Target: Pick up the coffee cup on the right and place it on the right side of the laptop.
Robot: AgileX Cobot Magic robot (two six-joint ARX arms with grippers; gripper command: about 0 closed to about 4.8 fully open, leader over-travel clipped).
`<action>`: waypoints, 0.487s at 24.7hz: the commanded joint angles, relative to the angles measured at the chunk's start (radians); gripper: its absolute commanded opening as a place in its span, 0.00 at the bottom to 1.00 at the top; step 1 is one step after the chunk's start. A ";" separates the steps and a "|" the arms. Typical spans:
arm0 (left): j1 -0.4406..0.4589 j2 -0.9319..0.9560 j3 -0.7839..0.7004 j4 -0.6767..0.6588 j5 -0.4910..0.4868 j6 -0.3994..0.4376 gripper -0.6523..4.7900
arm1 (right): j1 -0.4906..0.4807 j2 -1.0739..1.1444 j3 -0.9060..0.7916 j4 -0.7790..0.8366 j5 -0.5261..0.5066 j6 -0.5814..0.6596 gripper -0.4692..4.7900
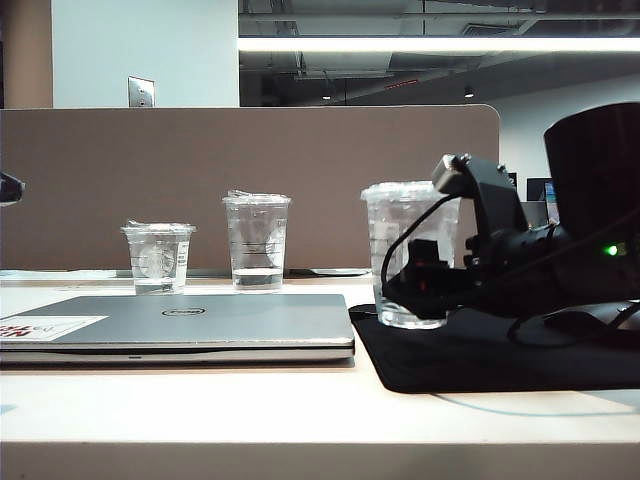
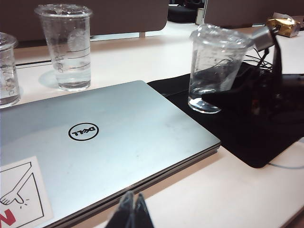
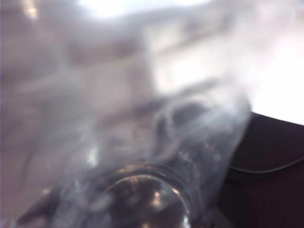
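Coffee cup: the clear plastic coffee cup (image 1: 403, 255) with a flat clear lid and faint printed lines stands upright on a black cloth mat (image 1: 470, 360), near the mat's edge towards the laptop; a little clear liquid sits at its bottom.
Cup surface: thin, glossy, tapering towards the base, with crinkled film over the top; in the right wrist view it (image 3: 156, 156) fills the picture as a blur.
Right gripper: the black right gripper (image 1: 420, 280) is low at the cup's base, reaching in from the side away from the laptop, with cables looping over it; its jaws stand spread wide, and whether they touch the cup cannot be told.
Laptop: the slim silver-grey Dell laptop (image 1: 190, 325), closed and flat, has a matte metal lid with a round logo and a white-and-red sticker (image 1: 45, 327) at one corner; it lies just beside the mat, its edge close to the cup.
Left gripper: the left gripper (image 2: 130, 211) shows only as dark fingertips pressed together, above the bare tabletop beside the laptop's front edge.
Other cups: a short squat clear cup with a pale label (image 1: 158, 257) and a taller slim clear cup (image 1: 256, 241) stand behind the laptop, apart from each other.
Background: a brown fabric partition (image 1: 250, 180) closes off the pale tabletop (image 1: 200, 410).
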 commanded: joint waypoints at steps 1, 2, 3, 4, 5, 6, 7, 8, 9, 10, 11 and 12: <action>0.001 0.000 0.003 0.006 0.003 0.004 0.11 | 0.001 0.009 0.019 0.047 -0.002 0.005 0.76; 0.001 0.000 0.003 0.006 0.003 0.004 0.11 | 0.001 0.010 0.021 0.046 -0.002 0.006 0.76; 0.001 0.000 0.003 0.006 0.003 0.004 0.11 | 0.001 0.010 0.023 0.046 -0.001 0.007 0.76; 0.001 0.000 0.003 0.006 0.003 0.004 0.11 | 0.001 0.010 0.024 0.043 -0.001 0.007 0.76; 0.001 0.000 0.003 0.006 0.003 0.004 0.11 | 0.001 0.010 0.026 0.039 0.001 0.006 0.76; 0.001 0.000 0.003 0.006 0.003 0.004 0.11 | 0.001 0.010 0.026 0.034 0.007 0.006 0.76; 0.001 0.000 0.003 0.006 0.003 0.004 0.11 | 0.001 0.011 0.026 0.027 0.014 0.006 0.76; 0.001 0.000 0.003 0.006 0.003 0.004 0.11 | 0.001 0.011 0.026 0.018 0.019 0.006 0.76; 0.001 0.000 0.003 0.006 0.003 0.004 0.11 | 0.001 0.011 0.026 0.005 0.019 0.006 0.76; 0.001 0.000 0.003 0.006 0.003 0.004 0.11 | 0.001 0.011 0.026 -0.004 0.019 0.006 0.76; 0.001 0.000 0.003 0.006 0.003 0.004 0.11 | 0.001 0.011 0.026 -0.013 0.019 0.006 0.76; 0.001 0.000 0.003 0.006 0.003 0.004 0.11 | 0.001 0.012 0.026 -0.019 0.019 0.006 0.76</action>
